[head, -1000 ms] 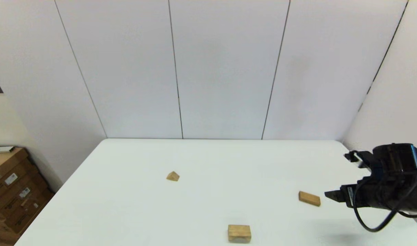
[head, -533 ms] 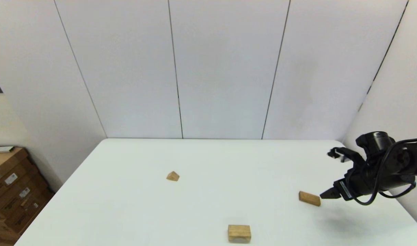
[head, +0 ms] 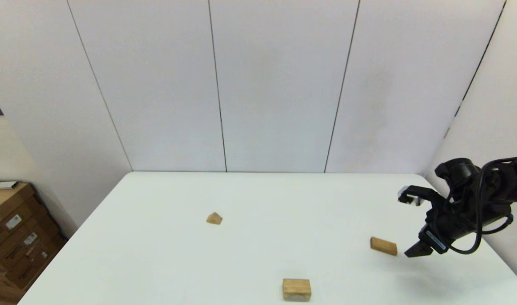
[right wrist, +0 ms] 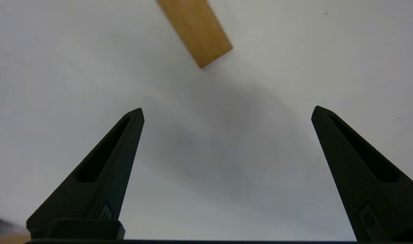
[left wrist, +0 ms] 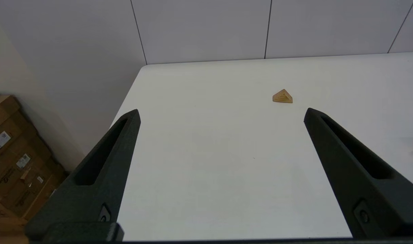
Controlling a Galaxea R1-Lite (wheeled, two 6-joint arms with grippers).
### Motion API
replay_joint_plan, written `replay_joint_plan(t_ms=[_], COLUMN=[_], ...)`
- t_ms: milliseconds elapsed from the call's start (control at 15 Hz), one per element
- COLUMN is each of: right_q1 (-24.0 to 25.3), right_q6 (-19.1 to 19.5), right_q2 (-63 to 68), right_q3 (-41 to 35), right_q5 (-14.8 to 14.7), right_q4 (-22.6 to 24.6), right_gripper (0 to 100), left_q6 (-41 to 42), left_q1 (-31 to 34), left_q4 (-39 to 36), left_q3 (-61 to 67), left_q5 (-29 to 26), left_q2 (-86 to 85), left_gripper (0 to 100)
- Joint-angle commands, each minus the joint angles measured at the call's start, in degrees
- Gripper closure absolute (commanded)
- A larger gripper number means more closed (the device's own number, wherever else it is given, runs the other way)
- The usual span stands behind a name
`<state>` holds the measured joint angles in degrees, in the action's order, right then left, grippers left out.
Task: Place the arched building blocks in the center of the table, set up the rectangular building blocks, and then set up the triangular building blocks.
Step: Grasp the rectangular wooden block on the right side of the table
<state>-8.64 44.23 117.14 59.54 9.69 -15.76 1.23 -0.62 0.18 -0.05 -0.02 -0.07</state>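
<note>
Item: your right gripper (head: 407, 226), jaws gaping wide, is hovering just beside the flat orange-brown wooden slab (head: 383, 246) on the white worktop (head: 157, 254).

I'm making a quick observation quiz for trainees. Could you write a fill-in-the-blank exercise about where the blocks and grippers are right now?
1. The right gripper hovers just beside the ____ block, fingers open.
2. The block nearest the robot's edge of the table is the ____ block.
3. The left gripper is open and holds ____.
4. The smallest block, farthest from the robot, is the ____ block.

Missing words: rectangular; arched; nothing; triangular
</note>
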Motion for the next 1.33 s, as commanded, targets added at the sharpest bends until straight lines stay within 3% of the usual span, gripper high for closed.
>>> replay_joint_plan(t_ms=[67,333,1000,1067,1333], right_q1=[0.9,2.4,7.0,6.4,5.8], right_q6=[7.5,10.6,10.9,11.1,11.1], right_q2=[1.2,6.5,15.5,15.5,15.8], right_q3=[3.7,6.8,13.8,13.8,14.0], right_q5=[0.1,0.3,1.2,1.2,1.0], right_q4=[-3.6,-3.0,-3.5,-3.3,-3.6], right_gripper=[0,0,0,100,100], left_q6=[0.0,-1.1,-1.1,-1.1,-1.1], left_q1=[0.0,0.0,0.0,0.0,0.0], left_q4=[-0.2,-0.1,-0.1,-0.1,-0.1], left_q3=[0.0,0.0,0.0,0.0,0.0], left_q5=[-0.1,0.0,0.0,0.0,0.0], left_q2=[0.1,0.1,0.1,0.1,0.1], left_gripper=[0,0,0,0,0])
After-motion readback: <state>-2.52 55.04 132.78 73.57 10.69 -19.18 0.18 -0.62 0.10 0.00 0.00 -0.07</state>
